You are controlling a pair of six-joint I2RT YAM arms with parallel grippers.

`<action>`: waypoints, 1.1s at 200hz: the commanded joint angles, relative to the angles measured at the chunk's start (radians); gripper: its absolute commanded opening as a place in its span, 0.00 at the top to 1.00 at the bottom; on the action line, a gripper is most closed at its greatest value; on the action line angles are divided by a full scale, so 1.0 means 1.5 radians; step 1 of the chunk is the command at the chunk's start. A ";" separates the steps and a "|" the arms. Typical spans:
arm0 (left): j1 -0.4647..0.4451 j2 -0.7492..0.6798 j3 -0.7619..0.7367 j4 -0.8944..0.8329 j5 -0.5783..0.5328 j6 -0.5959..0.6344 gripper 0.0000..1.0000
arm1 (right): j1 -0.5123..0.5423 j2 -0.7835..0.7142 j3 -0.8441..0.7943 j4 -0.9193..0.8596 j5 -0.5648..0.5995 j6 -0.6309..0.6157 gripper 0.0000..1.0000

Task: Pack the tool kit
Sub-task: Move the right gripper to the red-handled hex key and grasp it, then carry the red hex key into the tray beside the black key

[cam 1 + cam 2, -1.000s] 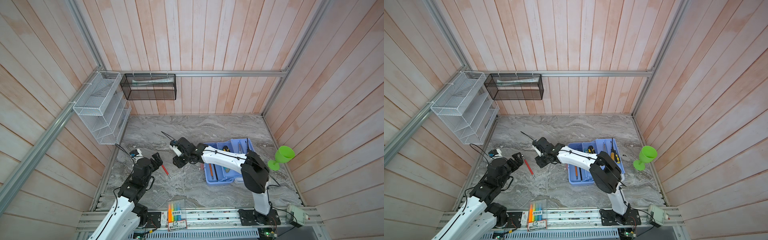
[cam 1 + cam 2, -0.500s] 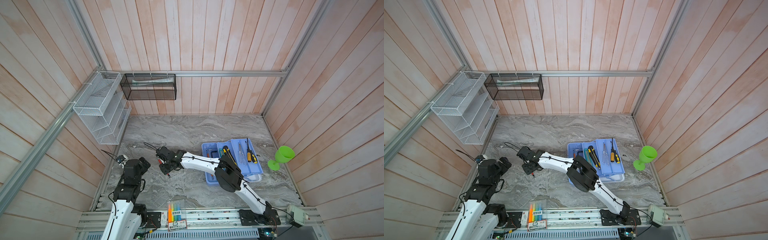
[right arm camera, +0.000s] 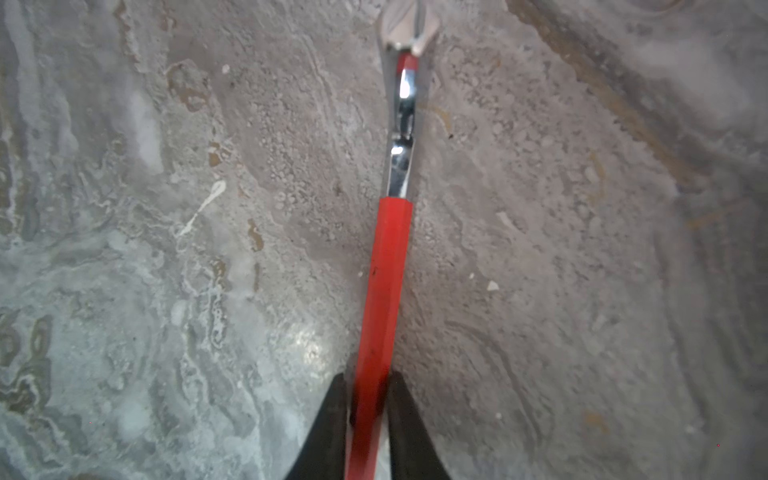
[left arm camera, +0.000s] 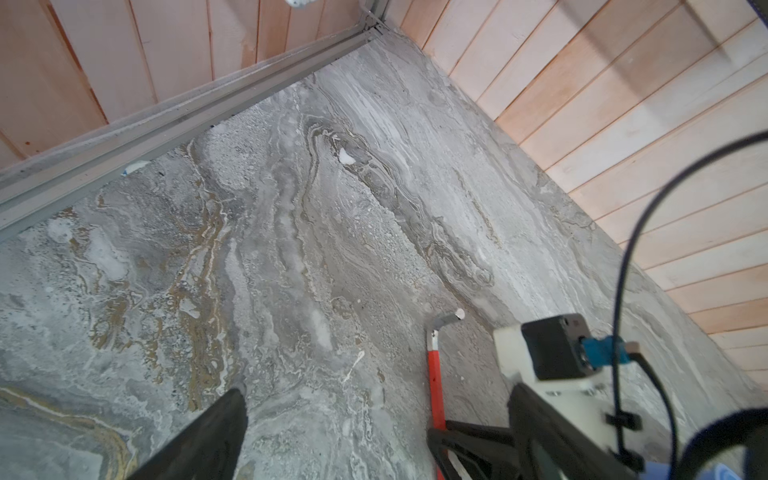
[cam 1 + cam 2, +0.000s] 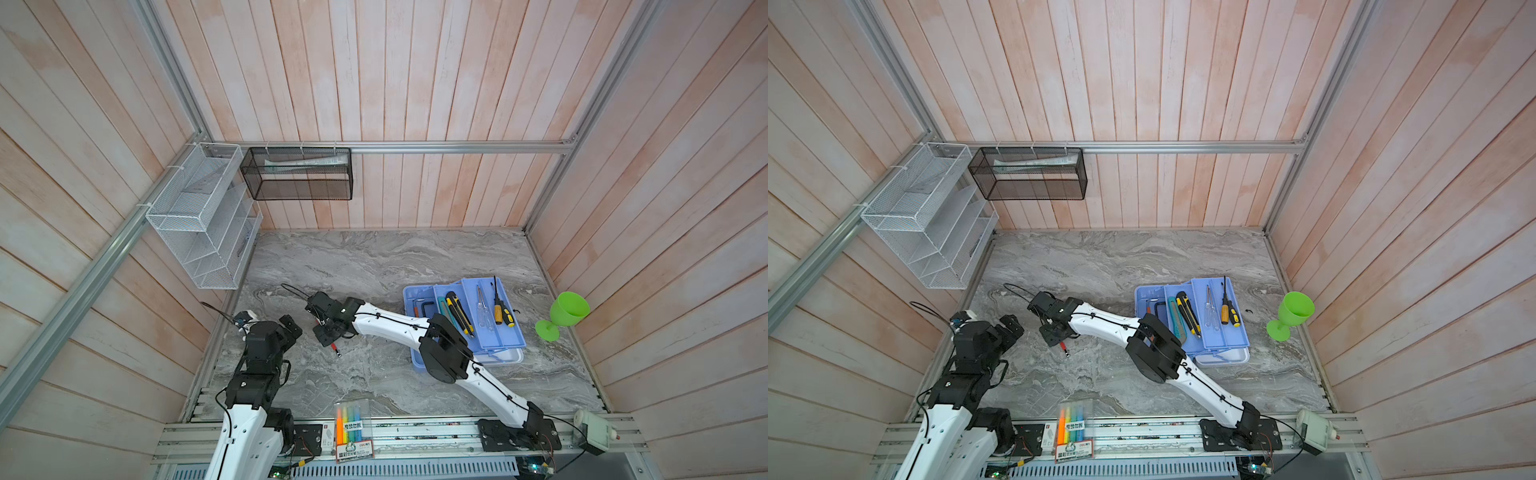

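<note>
The left gripper [image 5: 291,327] takes no part in the work. It hangs over bare marble with its jaws spread wide and holds nothing.

Just to its right, the right gripper [image 3: 368,399] reaches far across the table [image 5: 374,257] and pinches the red-handled tool [image 3: 386,270]. The wrist view shows a black finger pressed against each side of the red shaft. The tool runs straight out ahead of the fingertips, and its chrome end appears to rest on the stone, so it looks gripped but not yet lifted.

Well to the right of that gripper, back along its own arm, the tool kit case [image 5: 411,293] lies open. In its light blue base and tray [image 5: 494,334] I can see a black hex key [image 5: 426,306], a teal knife [image 5: 444,309], a yellow-and-black knife [image 5: 457,311], a clear-handled screwdriver [image 5: 481,311] and a yellow-and-black screwdriver [image 5: 500,312]. They lie side by side, roughly parallel. A white part, probably the lid, shows under the tray's near edge.

I judge the packing mostly done. The red-handled tool is the only loose tool I can see outside the case. What is left is to carry it over, lay it in among the others and close the case.
</note>
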 commanded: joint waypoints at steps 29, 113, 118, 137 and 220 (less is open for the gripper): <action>0.004 -0.003 -0.012 0.021 0.054 0.004 0.00 | -0.008 0.032 0.014 -0.068 0.011 0.009 0.95; 0.003 0.006 -0.012 0.100 0.214 0.018 0.00 | -0.065 -0.230 -0.256 0.118 -0.019 0.028 1.00; 0.003 0.004 -0.010 0.099 0.214 0.020 0.00 | -0.071 -0.251 -0.278 0.132 -0.022 0.031 1.00; 0.002 0.005 -0.009 0.104 0.221 0.023 0.00 | -0.085 -0.328 -0.362 0.174 0.004 0.039 1.00; -0.153 0.111 -0.014 0.226 0.231 0.039 0.00 | -0.176 -0.646 -0.700 0.228 0.160 0.111 1.00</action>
